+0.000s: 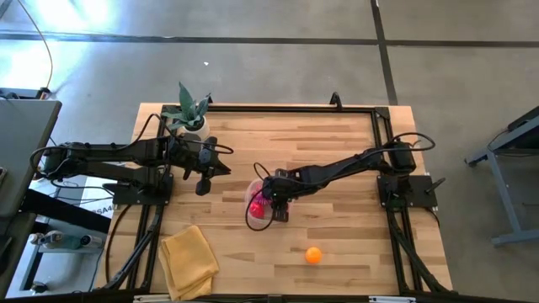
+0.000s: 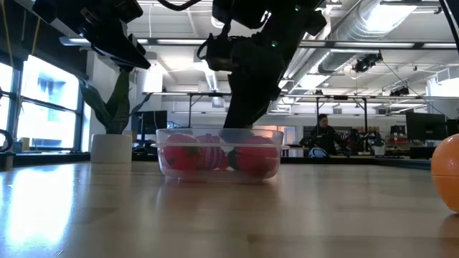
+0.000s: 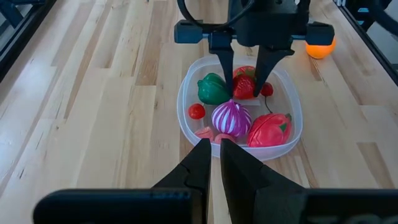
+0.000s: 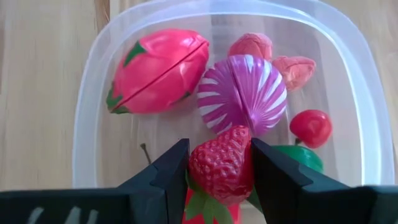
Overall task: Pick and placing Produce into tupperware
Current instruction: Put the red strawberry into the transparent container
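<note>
The produce already fills the small round clear plastic tub (image 1: 259, 207) at mid-tabletop (image 1: 337, 143); a red toy strawberry (image 4: 222, 165) sits pinched between the right end effector (image 4: 219, 171) fingers, directly over the tub's interior, so release looks like the coming move. One small orange ball (image 1: 313, 255) lies loose, near and right of the tub, closer to the right arm. The left end effector (image 3: 213, 163) hangs closed and empty at the left.
</note>
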### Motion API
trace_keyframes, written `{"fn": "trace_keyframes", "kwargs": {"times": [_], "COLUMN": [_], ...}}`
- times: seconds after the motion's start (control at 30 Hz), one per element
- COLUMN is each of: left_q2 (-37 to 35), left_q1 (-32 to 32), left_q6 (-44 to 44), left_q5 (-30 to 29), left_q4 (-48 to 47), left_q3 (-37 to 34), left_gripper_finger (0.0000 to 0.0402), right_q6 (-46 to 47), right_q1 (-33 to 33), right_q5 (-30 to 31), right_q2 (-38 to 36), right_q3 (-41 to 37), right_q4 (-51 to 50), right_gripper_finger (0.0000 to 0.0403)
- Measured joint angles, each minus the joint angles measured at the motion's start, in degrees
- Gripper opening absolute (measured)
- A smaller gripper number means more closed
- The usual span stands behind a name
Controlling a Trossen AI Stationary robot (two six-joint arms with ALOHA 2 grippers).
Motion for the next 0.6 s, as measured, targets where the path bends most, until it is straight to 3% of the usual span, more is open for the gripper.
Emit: {"fn": "trace_keyframes", "kwargs": {"times": [0.23,0.6], "left_q2": [0.0,0.0], "left_q1": [0.0,0.0], "left_q6": [0.0,0.0], "left_q5": [0.0,0.0], "left_q4": [0.0,0.0], "left_q3": [0.0,0.0], "left_gripper_finger": [0.0026,0.0026], "right_q6": [0.0,0.4], "right_q1": [0.0,-0.3], "right_q5": [0.1,1.3], "right_q2": [0.0,0.0], "right_q3": [0.0,0.0], "right_q4": [0.4,0.4], "right_gripper_finger": [0.0153,0.0262]}}
